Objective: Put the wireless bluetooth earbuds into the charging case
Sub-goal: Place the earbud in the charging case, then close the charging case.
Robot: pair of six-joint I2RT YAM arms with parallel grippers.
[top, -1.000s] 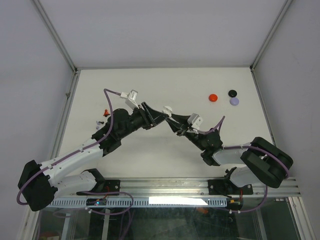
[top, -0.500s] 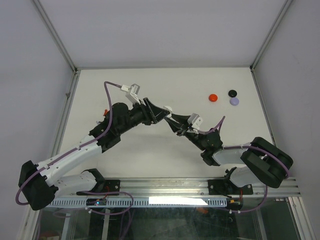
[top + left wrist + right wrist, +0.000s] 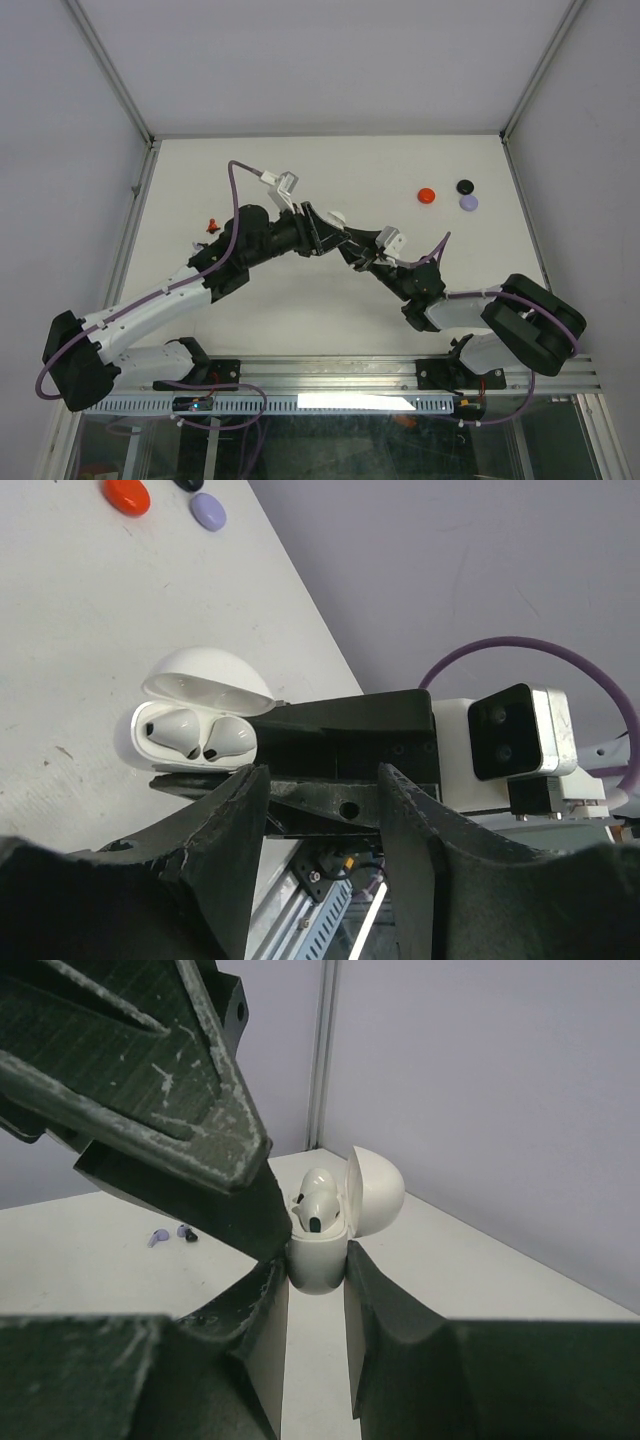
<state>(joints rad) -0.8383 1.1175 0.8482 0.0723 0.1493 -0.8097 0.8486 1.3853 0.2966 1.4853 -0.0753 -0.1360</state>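
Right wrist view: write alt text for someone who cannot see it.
A white charging case, lid open with two white earbuds seated inside, is pinched at its base by the right gripper. The dark left gripper fills the upper left, its tips close beside the case.

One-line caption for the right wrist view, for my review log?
Right tool clamps the white charging case, lid open, white earbuds seated inside.

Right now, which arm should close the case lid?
Left, probably. The right gripper is clamped on the case, with both earbuds seated and the lid up; the left gripper is open, empty and close by.
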